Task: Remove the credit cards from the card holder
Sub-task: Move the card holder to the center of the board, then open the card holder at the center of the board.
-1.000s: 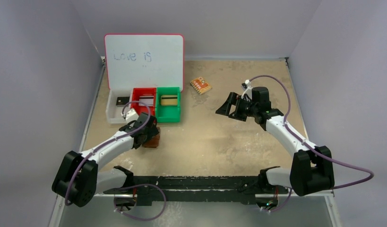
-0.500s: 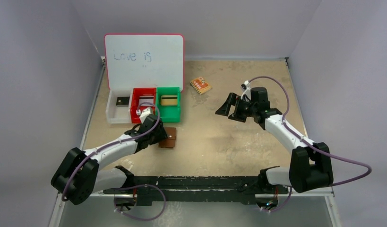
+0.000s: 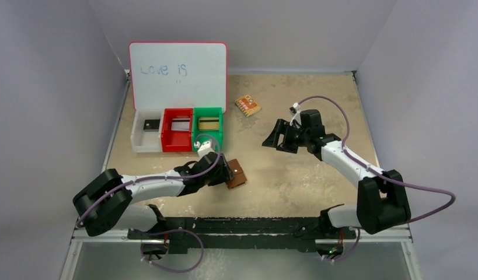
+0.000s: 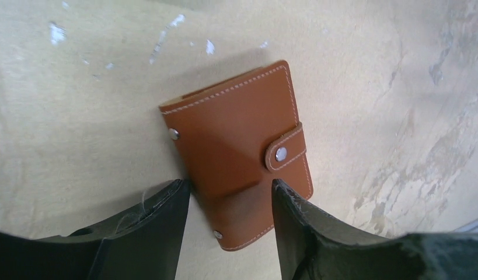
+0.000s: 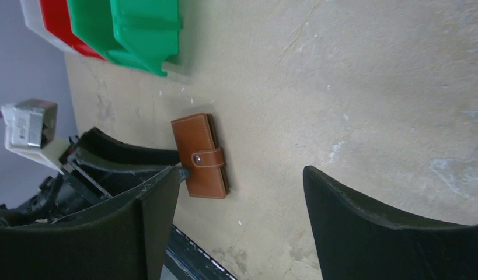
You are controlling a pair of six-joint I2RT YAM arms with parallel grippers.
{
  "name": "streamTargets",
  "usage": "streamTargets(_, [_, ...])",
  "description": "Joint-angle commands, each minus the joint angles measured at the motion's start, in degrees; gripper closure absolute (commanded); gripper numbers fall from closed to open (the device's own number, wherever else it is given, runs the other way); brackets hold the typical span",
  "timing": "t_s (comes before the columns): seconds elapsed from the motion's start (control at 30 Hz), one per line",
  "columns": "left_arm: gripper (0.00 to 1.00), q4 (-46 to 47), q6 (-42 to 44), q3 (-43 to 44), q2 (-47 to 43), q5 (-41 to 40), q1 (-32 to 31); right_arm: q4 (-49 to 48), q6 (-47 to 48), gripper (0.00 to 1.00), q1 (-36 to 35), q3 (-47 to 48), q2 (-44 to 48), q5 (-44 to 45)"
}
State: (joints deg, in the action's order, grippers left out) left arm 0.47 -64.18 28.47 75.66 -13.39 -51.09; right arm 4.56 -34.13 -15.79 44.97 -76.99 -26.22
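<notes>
Left tool [image 4: 229, 192] half open at closed brown leather card holder [image 4: 236, 134]; right tool [image 5: 241, 175] apart, empty. Next, probably: right tool takes holder.

Board: red-framed white whiteboard [image 3: 178, 73], upright at the back.
Bins: white plastic bin [image 3: 144, 142], red plastic bin [image 3: 177, 140], green plastic bin [image 3: 218, 132], touching.
Packet: orange patterned packet [image 3: 248, 105], off right.

— How do we rate the light?
— Bright and even, from overhead: the table [image 3: 283, 105] shows only faint shadows in our top view.
— And at the wrists?
— Softer. A diagonal shade crosses the card holder [image 4: 236, 146] (its snap glints), and the table looks washed out beside it. Both the left gripper [image 4: 229, 189] and the right gripper [image 5: 241, 175] read black, featureless, slightly blurred.
</notes>
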Motion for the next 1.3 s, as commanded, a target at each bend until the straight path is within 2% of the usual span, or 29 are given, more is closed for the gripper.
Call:
streamTargets(0.0, [0.45,-2.24,-1.8,2.08,-1.98,-7.38,-0.32,0.15,0.47,0.27,-4.81,0.21,-0.27,2.54])
streamTargets(0.1, [0.41,-5.39,-2.51,1.07,-7.45,-12.32,-0.33,1.17,0.84,0.36,-9.53,1.11,-0.72,6.73])
streamTargets(0.27, [0.34,-10.21,-3.91,-1.7,-16.66,-18.8,-0.28,1.03,0.09,0.37,-19.02,3.71,-2.83,14.98])
streamTargets(0.5, [0.26,-22.74,-5.44,-3.03,-22.8,-26.68,-0.25,3.17,-1.36,0.42,-32.26,13.12,-14.11,30.2])
streamTargets(0.7, [0.25,-24.2,-8.22,-5.77,-27.4,-24.83,-0.28,9.92,-2.7,0.48,-37.89,21.32,-23.43,39.51])
streamTargets(0.83, [0.25,-24.39,-8.9,-6.75,-28.63,-25.19,-0.24,13.51,-2.96,0.53,-40.5,24.06,-26.33,42.48])
streamTargets(1.13, [0.27,-19.16,-4.69,-5.79,-25.67,-20.72,-0.24,20.34,-4.97,0.51,-42.67,26.0,-26.07,47.41])
streamTargets(1.27, [0.28,-15.87,-3.04,-4.72,-22.79,-19.28,-0.24,18.09,-4.8,0.53,-42.74,23.64,-24.07,46.06])
